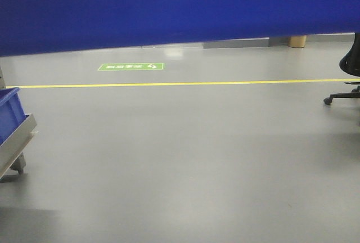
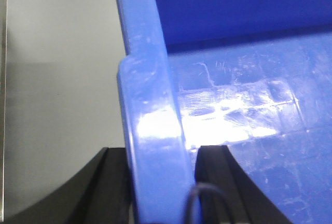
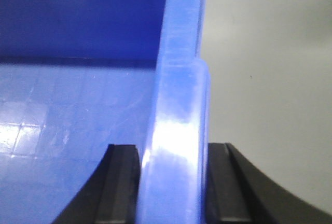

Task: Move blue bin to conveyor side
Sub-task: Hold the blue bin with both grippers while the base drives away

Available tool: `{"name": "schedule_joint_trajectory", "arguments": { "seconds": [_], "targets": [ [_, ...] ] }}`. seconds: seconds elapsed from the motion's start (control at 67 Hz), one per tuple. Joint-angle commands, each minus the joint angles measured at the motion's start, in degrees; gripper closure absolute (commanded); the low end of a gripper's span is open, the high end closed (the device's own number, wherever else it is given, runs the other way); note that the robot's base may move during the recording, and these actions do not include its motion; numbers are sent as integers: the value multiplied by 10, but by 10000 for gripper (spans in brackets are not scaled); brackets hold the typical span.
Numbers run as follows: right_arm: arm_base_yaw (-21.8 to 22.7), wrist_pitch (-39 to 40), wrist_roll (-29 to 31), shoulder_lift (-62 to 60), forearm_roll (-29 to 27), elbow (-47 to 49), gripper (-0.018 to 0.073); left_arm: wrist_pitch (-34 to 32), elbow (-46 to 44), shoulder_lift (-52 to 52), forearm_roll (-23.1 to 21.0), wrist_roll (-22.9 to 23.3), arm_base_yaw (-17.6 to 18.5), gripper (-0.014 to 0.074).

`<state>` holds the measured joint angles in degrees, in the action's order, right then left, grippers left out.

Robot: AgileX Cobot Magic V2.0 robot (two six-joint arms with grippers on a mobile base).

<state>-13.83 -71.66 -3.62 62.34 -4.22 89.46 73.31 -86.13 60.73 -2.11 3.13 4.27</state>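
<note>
Closest to me, the left gripper has its two black fingers pinching the thick rim of the blue bin, one finger outside the wall and one inside. The right gripper does the same on the opposite rim, its fingers pressed against both faces of the wall. In both wrist views the bin's scuffed bottom lies to the inner side and grey floor to the outer side.

I judge this as the carry step: the bin fills the top of the front view, apparently held up close to the camera. No table or conveyor belt is in view, so I can't place it against an edge or corner.

Further out, a second blue crate sits on a grey cart at the left, then a yellow line, a green floor sign and a chair.

Next I need to find the belt, keep both grips level, and lower evenly.
</note>
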Motion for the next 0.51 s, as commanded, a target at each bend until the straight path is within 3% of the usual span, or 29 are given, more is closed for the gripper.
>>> {"name": "schedule_joint_trajectory", "arguments": {
  "seconds": [0.0, 0.492],
  "targets": [
    [4, 54, 11, -12, 36, 14, 637, -41, -9, -10, 27, -11, 1, 605],
    [4, 54, 11, -12, 36, 14, 637, -41, -9, -10, 27, -11, 1, 605]
  ]
}}
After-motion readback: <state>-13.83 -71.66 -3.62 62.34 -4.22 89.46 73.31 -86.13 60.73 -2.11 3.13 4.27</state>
